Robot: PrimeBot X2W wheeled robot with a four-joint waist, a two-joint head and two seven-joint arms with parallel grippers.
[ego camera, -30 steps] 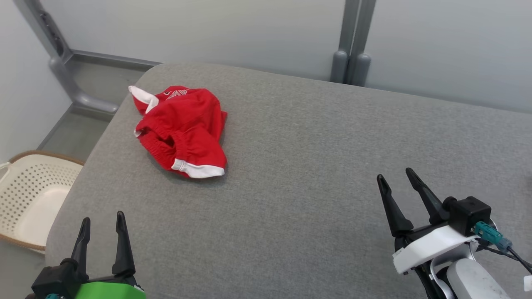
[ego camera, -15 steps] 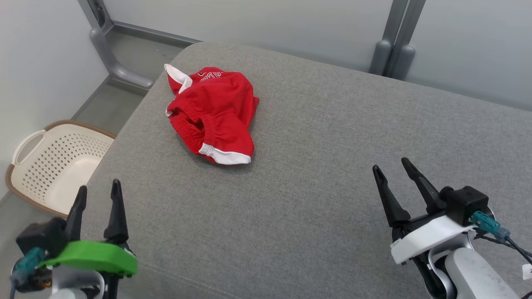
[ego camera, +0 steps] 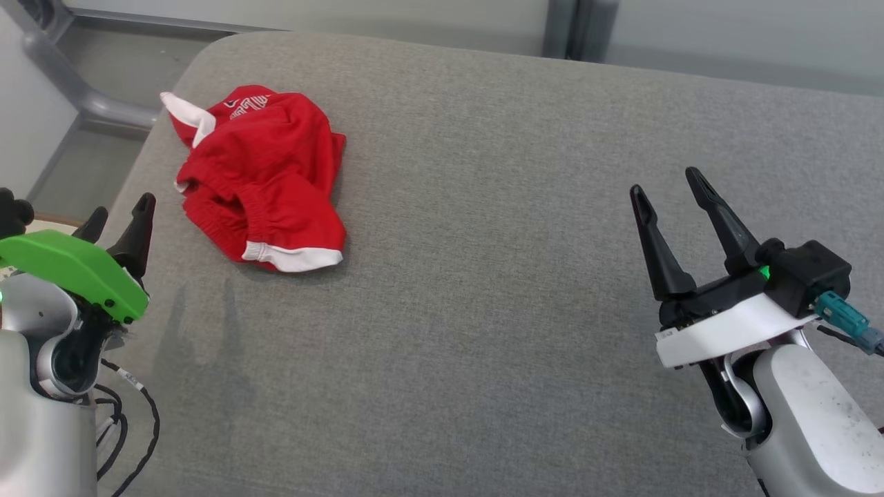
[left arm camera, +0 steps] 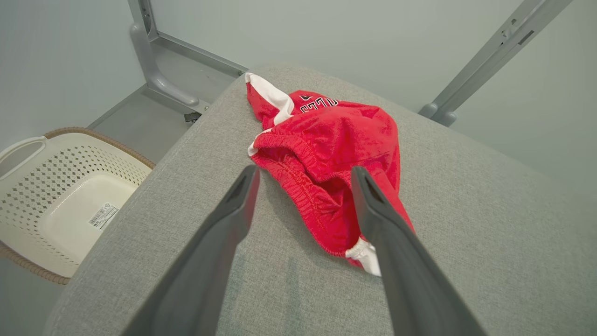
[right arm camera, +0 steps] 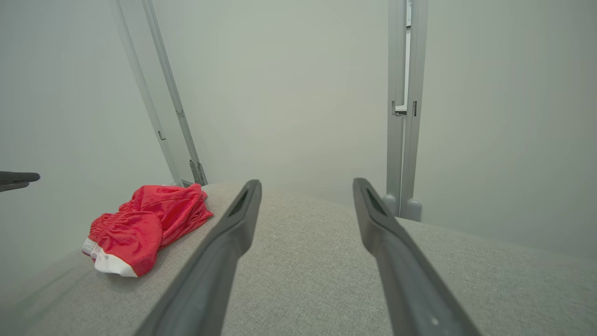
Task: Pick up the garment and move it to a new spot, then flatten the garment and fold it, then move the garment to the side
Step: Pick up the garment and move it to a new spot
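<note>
Red garment (ego camera: 262,172), crumpled on the grey fabric-covered desk (ego camera: 518,241)
It lies in a loose, unfolded heap near the desk's far left corner, with its gathered elastic waistband bunched toward the left edge. 2 white trim bands show, 1 at the near end and 1 at the far-left tip, beside partly hidden lettering.

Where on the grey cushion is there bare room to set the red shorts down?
The widest bare stretch of the grey cushion lies between the red shorts and the right gripper. A narrower strip runs between the shorts and the near edge, beside the left gripper. The far-left corner is crowded.
</note>
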